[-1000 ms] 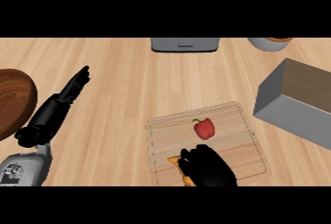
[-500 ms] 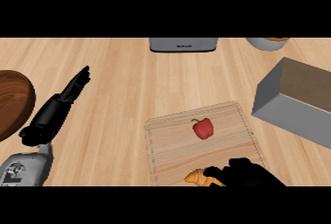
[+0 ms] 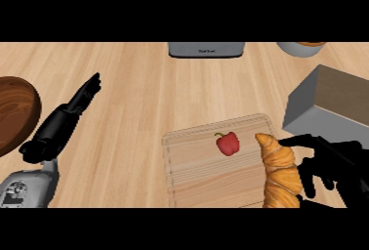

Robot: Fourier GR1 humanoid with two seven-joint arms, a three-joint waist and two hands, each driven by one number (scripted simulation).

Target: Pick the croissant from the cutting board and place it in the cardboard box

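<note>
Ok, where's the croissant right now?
In the head view it's at lower right: the croissant is in the right hand over the cutting board's right edge, beside the red pepper.

Red pepper (image 3: 228,143); wooden bowl (image 3: 14,112) left; grey appliance (image 3: 206,50), perhaps a toaster.

The only lettering is a small dark mark on the front of the grey appliance (image 3: 207,50) at the counter's far edge, too small and blurred to read; nothing else bears text.
</note>
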